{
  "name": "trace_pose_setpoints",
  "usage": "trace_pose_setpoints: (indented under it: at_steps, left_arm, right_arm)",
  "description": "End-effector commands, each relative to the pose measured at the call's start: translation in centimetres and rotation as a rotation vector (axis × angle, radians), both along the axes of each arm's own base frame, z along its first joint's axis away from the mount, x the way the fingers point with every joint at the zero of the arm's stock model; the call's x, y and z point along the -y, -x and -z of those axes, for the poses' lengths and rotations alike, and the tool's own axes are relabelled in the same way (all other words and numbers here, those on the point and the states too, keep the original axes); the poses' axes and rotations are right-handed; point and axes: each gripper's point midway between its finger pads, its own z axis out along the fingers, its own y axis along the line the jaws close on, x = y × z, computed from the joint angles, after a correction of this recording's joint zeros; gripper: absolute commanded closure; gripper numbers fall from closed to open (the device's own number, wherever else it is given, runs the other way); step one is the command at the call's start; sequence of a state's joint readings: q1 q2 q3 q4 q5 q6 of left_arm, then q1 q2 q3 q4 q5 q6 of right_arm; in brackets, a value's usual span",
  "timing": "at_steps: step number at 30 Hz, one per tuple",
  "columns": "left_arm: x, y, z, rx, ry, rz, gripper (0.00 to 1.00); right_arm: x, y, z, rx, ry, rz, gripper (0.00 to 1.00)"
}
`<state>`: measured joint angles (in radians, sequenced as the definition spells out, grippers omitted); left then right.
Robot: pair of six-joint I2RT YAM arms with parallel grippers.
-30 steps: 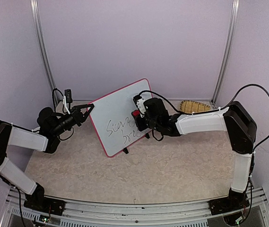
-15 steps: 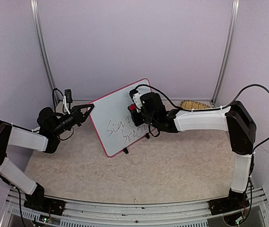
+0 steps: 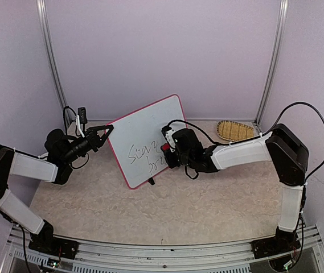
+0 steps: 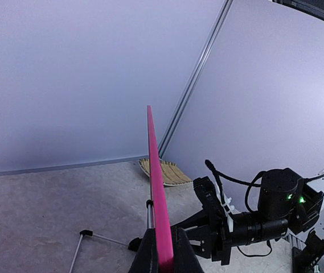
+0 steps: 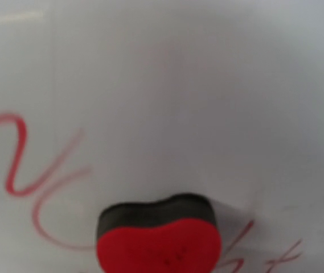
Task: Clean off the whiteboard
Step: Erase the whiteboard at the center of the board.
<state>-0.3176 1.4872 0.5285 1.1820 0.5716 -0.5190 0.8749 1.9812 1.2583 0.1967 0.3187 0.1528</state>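
The whiteboard [image 3: 142, 132], white with a pink-red frame, stands tilted on the table with marker scrawl [image 3: 144, 156] low on its face. My left gripper [image 3: 110, 128] is shut on the board's upper left frame edge [image 4: 156, 187], and the fingers [image 4: 146, 257] pinch the pink rim from both sides. My right gripper [image 3: 165, 150] is shut on a red eraser with a black felt [image 3: 164, 148]. In the right wrist view the eraser [image 5: 159, 239] presses its felt against the whiteboard [image 5: 179, 85], between red strokes [image 5: 19, 165]. The right fingers are hidden there.
A woven straw basket [image 3: 234, 130] lies at the back right by the wall, also seen as a basket [image 4: 164, 170] behind the board. A black foot [image 3: 151, 182] shows under the board's lower edge, and thin stand legs [image 4: 87, 236] rest on the tabletop behind it.
My right gripper carried the eraser up the board's right side, then back down to the writing's right end. The left gripper and the board stayed still.
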Motion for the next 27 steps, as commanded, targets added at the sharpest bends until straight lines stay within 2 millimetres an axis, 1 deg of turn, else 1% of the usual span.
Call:
trace_pose_setpoints:
  at_steps: [1, 4, 7, 10, 15, 20, 24, 26, 27]
  left_arm:
    - [2.6, 2.3, 1.3, 0.016, -0.067, 0.159, 1.0]
    - [2.6, 2.3, 1.2, 0.018, -0.068, 0.159, 1.0]
    - [2.6, 2.4, 1.3, 0.016, -0.068, 0.159, 1.0]
    - [2.6, 2.4, 1.2, 0.018, -0.068, 0.159, 1.0]
    - [2.6, 2.4, 1.2, 0.018, -0.068, 0.159, 1.0]
    - [2.6, 2.4, 1.2, 0.021, -0.069, 0.159, 1.0]
    - [2.6, 2.4, 1.1, 0.021, -0.07, 0.158, 1.0]
    - [2.6, 2.4, 1.2, 0.02, -0.069, 0.157, 1.0]
    - [2.5, 2.3, 1.2, 0.02, -0.07, 0.156, 1.0]
  right_arm:
    - [0.0, 0.9, 2.1, -0.051, 0.005, -0.012, 0.83]
    - [0.0, 1.0, 2.2, -0.054, 0.005, -0.012, 0.83]
    - [-0.2, 0.8, 1.6, -0.042, 0.0, -0.015, 0.83]
    - [-0.7, 0.3, 0.1, -0.017, -0.013, -0.019, 0.83]
    - [-1.9, -0.8, -3.7, 0.047, -0.04, -0.03, 0.83]
    - [-3.0, -1.9, -6.7, 0.101, -0.052, -0.035, 0.82]
    - [-3.5, -2.3, -7.9, 0.123, -0.061, -0.039, 0.82]
    - [-3.6, -2.3, -8.0, 0.124, -0.06, -0.042, 0.82]
    - [-3.5, -2.3, -7.7, 0.119, -0.055, -0.042, 0.82]
